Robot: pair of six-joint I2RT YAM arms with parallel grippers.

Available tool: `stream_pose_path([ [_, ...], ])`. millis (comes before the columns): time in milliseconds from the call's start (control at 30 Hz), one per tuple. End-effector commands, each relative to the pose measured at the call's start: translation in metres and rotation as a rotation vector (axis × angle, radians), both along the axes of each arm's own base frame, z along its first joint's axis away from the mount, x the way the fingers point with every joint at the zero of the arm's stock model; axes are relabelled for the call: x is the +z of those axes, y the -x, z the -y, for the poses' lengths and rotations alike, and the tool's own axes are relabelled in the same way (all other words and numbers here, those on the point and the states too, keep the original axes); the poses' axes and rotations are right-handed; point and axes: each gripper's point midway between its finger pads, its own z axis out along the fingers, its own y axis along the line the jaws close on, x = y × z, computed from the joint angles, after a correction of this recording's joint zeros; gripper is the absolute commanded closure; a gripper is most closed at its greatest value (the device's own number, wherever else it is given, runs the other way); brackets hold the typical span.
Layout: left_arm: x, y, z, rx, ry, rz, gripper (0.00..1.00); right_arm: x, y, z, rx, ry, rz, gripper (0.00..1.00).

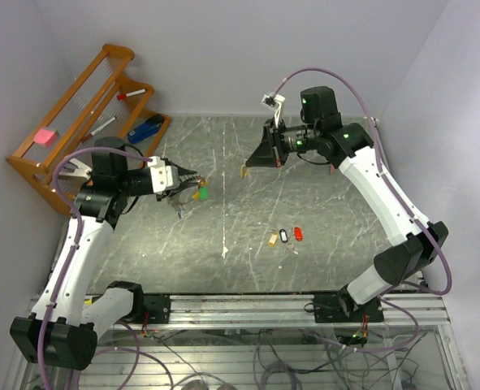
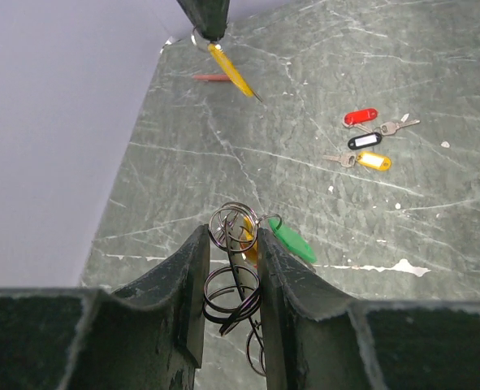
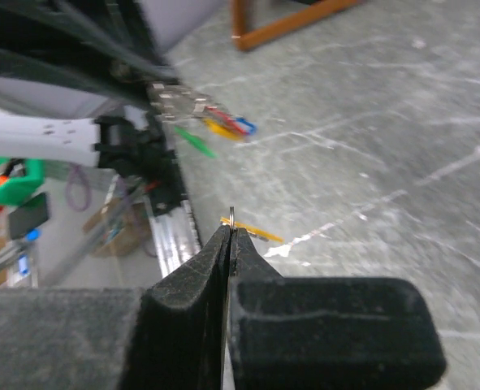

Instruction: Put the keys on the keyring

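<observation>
My left gripper [image 1: 192, 185] [image 2: 231, 237] is shut on the keyring [image 2: 241, 309], a bundle of thin metal loops held between its fingers above the table. A green-tagged key [image 2: 292, 242] [image 1: 202, 193] and a yellow tag [image 2: 248, 236] hang from the loops. My right gripper [image 1: 248, 165] [image 3: 231, 227] is shut on the small metal ring of a yellow-tagged key [image 3: 253, 232] [image 2: 232, 73] [image 1: 244, 171], raised over the middle of the table and facing the left gripper. Three more keys lie on the table: yellow [image 1: 272, 238] [image 2: 374, 161], black-and-white [image 1: 284, 235] [image 2: 365, 140] and red [image 1: 298, 234] [image 2: 361, 117].
A wooden rack [image 1: 77, 114] stands at the back left, holding pens, a blue item [image 1: 146, 128] and a pink block [image 1: 43, 136]. A red pen [image 2: 211, 78] lies on the table beyond the right gripper. Walls close in the back and both sides.
</observation>
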Motion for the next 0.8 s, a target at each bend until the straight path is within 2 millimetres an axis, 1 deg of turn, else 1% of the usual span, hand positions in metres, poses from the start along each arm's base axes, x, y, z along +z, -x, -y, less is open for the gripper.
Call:
stream_pose_path([
  [0, 0.024, 0.005, 0.004, -0.054, 0.002, 0.132, 0.93, 0.032, 0.041, -0.021, 0.206, -0.149, -0.052, 1.00],
  [100, 0.026, 0.007, 0.003, -0.054, 0.001, 0.150, 0.93, 0.038, 0.052, -0.031, 0.295, -0.199, -0.077, 1.00],
  [267, 0.025, 0.016, 0.006, -0.091, 0.012, 0.122, 0.93, 0.052, 0.060, -0.045, 0.361, -0.260, -0.064, 1.00],
  [367, 0.030, 0.021, 0.009, -0.116, 0.045, 0.087, 0.93, 0.054, 0.064, -0.050, 0.378, -0.274, -0.074, 1.00],
  [500, 0.034, 0.024, 0.011, -0.125, 0.064, 0.081, 0.93, 0.050, 0.070, -0.060, 0.390, -0.269, -0.083, 1.00],
  [600, 0.037, 0.028, 0.011, -0.139, 0.066, 0.076, 0.93, 0.040, 0.073, -0.068, 0.390, -0.263, -0.111, 1.00],
  [700, 0.039, 0.033, 0.013, -0.166, 0.081, 0.044, 0.93, 0.031, 0.075, -0.076, 0.391, -0.246, -0.137, 1.00],
  [767, 0.039, 0.035, 0.015, -0.185, 0.094, 0.018, 0.93, 0.028, 0.073, -0.077, 0.381, -0.222, -0.145, 1.00],
])
